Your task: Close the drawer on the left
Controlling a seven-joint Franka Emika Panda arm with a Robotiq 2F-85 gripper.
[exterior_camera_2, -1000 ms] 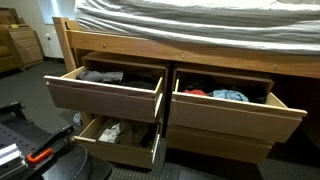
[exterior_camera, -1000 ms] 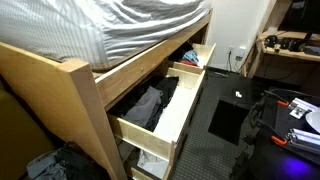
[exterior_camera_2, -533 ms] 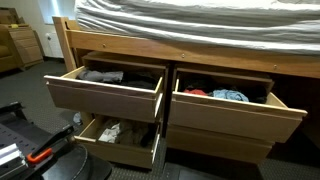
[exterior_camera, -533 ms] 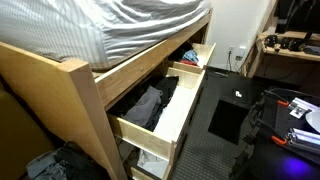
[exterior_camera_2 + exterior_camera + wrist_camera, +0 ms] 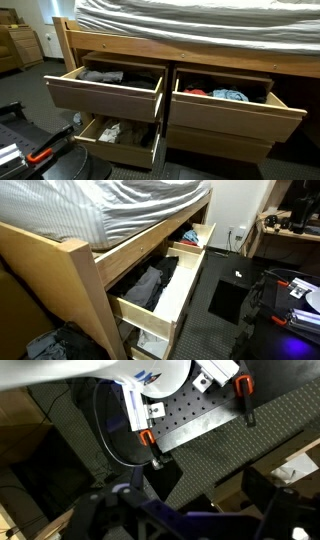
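Note:
The drawer [image 5: 105,97] is the upper left one under the bed, wide and pale wood. It stands pulled out, with dark grey and black clothes [image 5: 104,76] inside. It also shows in an exterior view [image 5: 172,298], sticking out from the bed frame. My gripper [image 5: 195,510] shows in the wrist view, as dark blurred fingers set wide apart with nothing between them. It hangs over the black floor mat, away from the drawer.
Below the drawer, a drawer of white socks [image 5: 120,135] stands open. A drawer of mixed clothes is open beside it. The metal base plate [image 5: 195,425] carries orange clamps [image 5: 243,390]. A black mat [image 5: 225,295] lies on the floor. A desk [image 5: 285,225] stands at the back.
The drawers have not moved. A dark shape at the top right edge of an exterior view has shifted slightly.

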